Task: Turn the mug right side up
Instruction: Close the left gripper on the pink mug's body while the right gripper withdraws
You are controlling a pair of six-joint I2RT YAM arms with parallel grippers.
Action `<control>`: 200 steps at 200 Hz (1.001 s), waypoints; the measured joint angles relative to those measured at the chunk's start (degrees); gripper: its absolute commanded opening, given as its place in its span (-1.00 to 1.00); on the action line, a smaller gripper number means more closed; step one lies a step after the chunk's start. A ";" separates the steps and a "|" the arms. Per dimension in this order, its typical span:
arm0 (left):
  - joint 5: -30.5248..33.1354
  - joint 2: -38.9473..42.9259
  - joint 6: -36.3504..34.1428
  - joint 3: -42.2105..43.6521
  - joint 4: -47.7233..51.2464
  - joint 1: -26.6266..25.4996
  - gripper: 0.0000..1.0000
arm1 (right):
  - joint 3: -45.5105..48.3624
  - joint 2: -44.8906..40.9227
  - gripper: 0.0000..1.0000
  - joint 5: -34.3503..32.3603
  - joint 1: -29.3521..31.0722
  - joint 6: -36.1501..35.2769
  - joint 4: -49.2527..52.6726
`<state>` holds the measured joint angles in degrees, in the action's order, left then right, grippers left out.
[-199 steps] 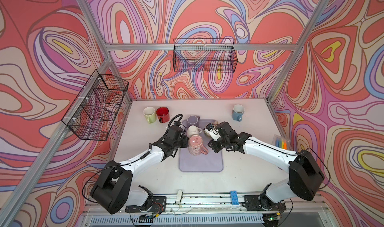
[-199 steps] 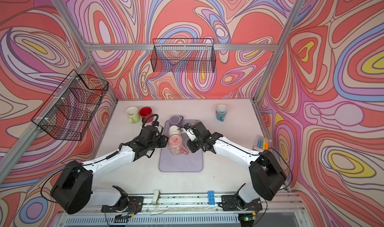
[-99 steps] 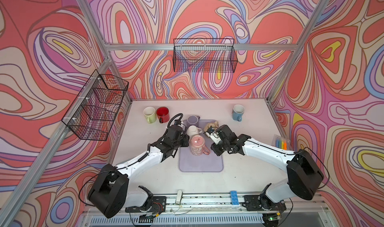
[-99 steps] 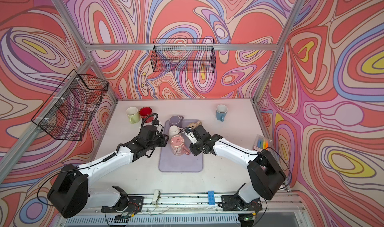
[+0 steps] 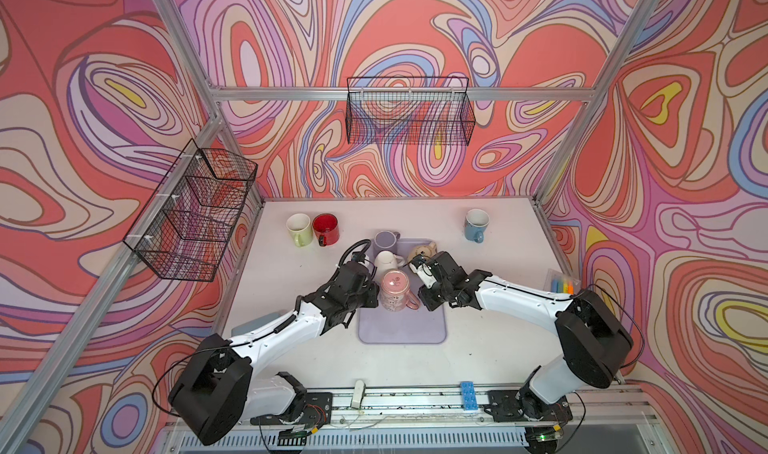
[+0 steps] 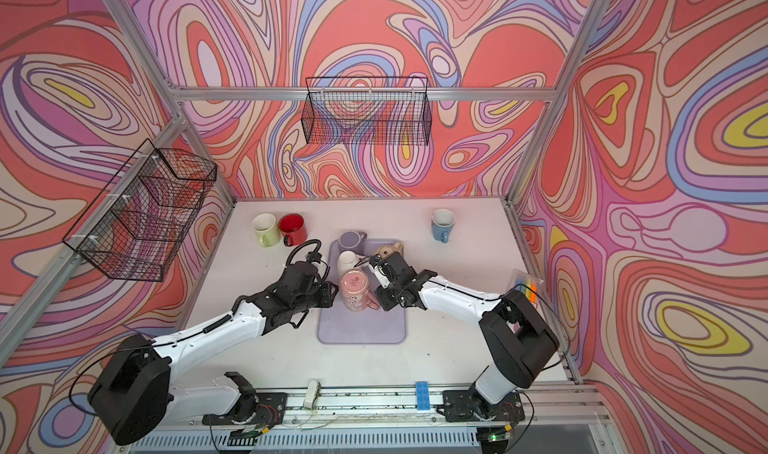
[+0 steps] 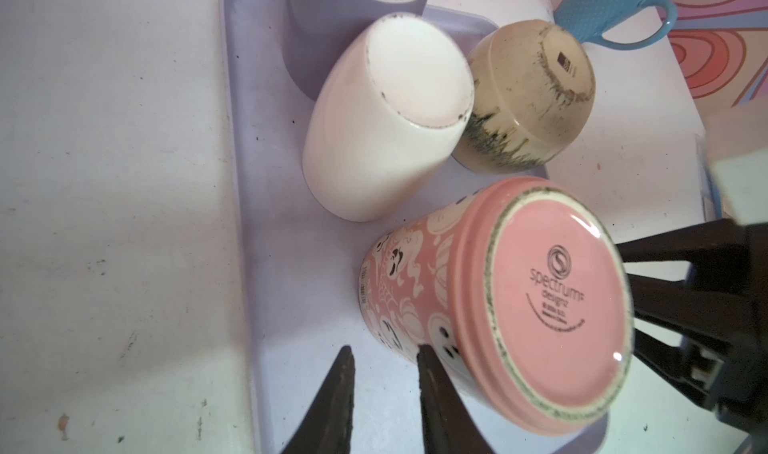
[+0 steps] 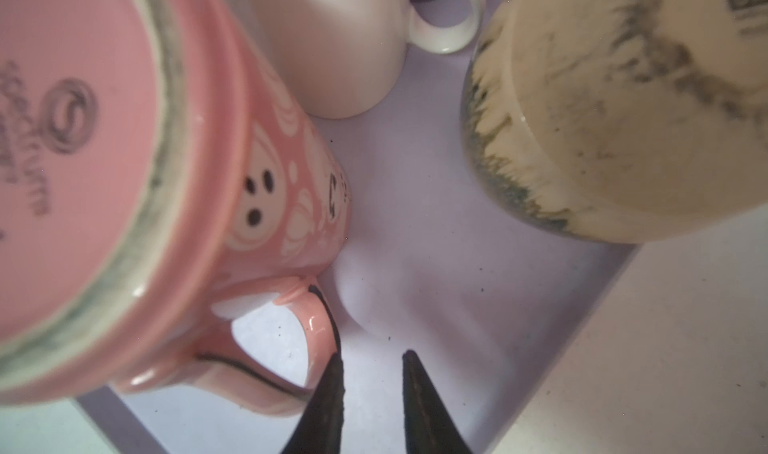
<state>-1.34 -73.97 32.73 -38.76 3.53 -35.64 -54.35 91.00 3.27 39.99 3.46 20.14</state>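
The pink ceramic mug with white ghost prints [image 5: 392, 294] stands upside down, base up, near the middle of the flat lavender plastic tray [image 5: 403, 331], its handle pointing right. The left gripper [image 7: 385, 348] sits just left of it, jaws slightly apart and empty, one fingertip against the mug's wall. The right gripper [image 8: 374, 355] sits just right of it, jaws parted, grasping nothing, one fingertip touching the handle's outside. A white ceramic mug [image 5: 384, 260] stands inverted just beyond.
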 measured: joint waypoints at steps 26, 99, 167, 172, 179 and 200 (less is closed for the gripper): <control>-0.11 -2.14 0.37 0.00 -1.79 -0.04 -0.41 | 0.66 0.00 -0.51 0.24 1.84 2.03 -1.38; -0.28 -8.74 0.52 -1.03 -8.11 -0.07 -0.41 | 3.74 0.00 -0.58 1.01 7.15 10.78 -5.99; -0.52 -12.15 0.52 -2.99 -12.72 -0.07 -0.42 | 5.01 0.79 -0.56 0.24 10.16 20.79 -11.19; -0.52 -12.15 0.52 -3.04 -12.76 -0.07 -0.42 | 5.09 0.79 -0.56 0.11 10.19 21.16 -11.23; -0.50 -12.13 0.48 -3.10 -12.74 -0.07 -0.42 | 5.09 0.70 -0.55 -0.20 10.21 21.53 -11.10; 0.04 -10.80 0.00 -3.10 -11.85 -0.07 -0.40 | 4.90 -0.42 -0.53 -1.49 10.16 21.42 -9.03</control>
<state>-1.30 -84.77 32.73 -41.87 -8.32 -35.70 -49.45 90.59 1.78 50.15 24.88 11.11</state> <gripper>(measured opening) 0.292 0.230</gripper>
